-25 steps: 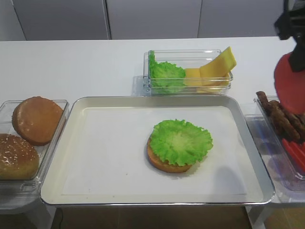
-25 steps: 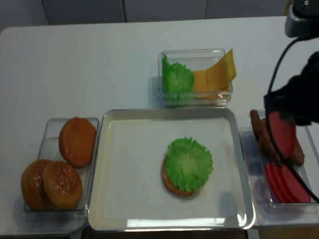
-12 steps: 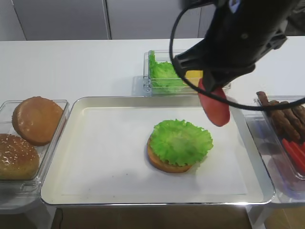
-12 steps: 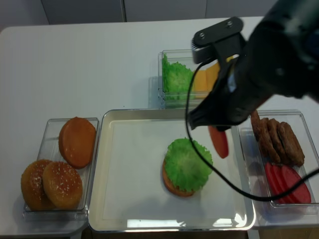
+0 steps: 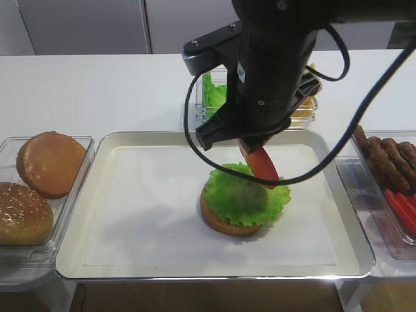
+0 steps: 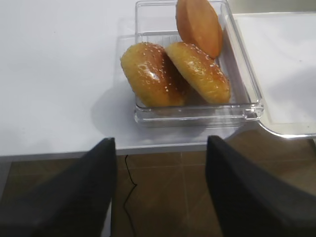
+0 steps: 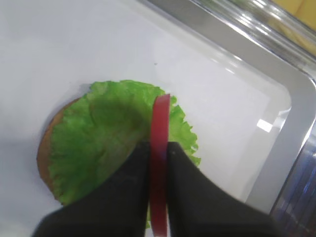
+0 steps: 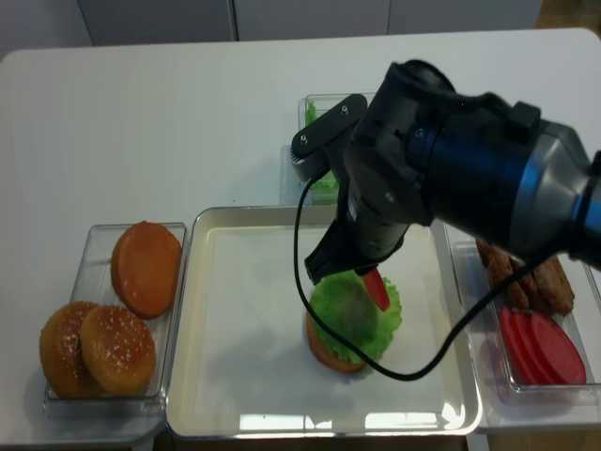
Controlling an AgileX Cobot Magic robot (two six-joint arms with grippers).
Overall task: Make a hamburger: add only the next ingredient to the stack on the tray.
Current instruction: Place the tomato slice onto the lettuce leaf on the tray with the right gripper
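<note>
The tomato slice point(image 7: 159, 148) hangs on edge, pinched between the black fingers of my right gripper point(image 7: 158, 148), which is shut on it. It hovers just above the right part of the stack point(image 5: 244, 200), a bun half under a ruffled green lettuce leaf point(image 7: 106, 143), on the paper-lined metal tray point(image 5: 117, 260). From the high views the slice point(image 5: 260, 164) point(image 8: 377, 289) shows below the big black arm. My left gripper point(image 6: 160, 148) is open over the table's front edge, near the bun container, holding nothing.
A clear box at the left holds bun halves point(image 5: 49, 162), some seeded point(image 6: 153, 74). Behind the tray stands a box with lettuce and cheese point(image 5: 218, 97). At the right a container holds brown patties point(image 5: 390, 159) and more red slices point(image 8: 540, 343).
My right arm has swung left from the right-hand container to over the tray, carrying the tomato slice down to just above the lettuce. The left gripper shows no earlier view.
</note>
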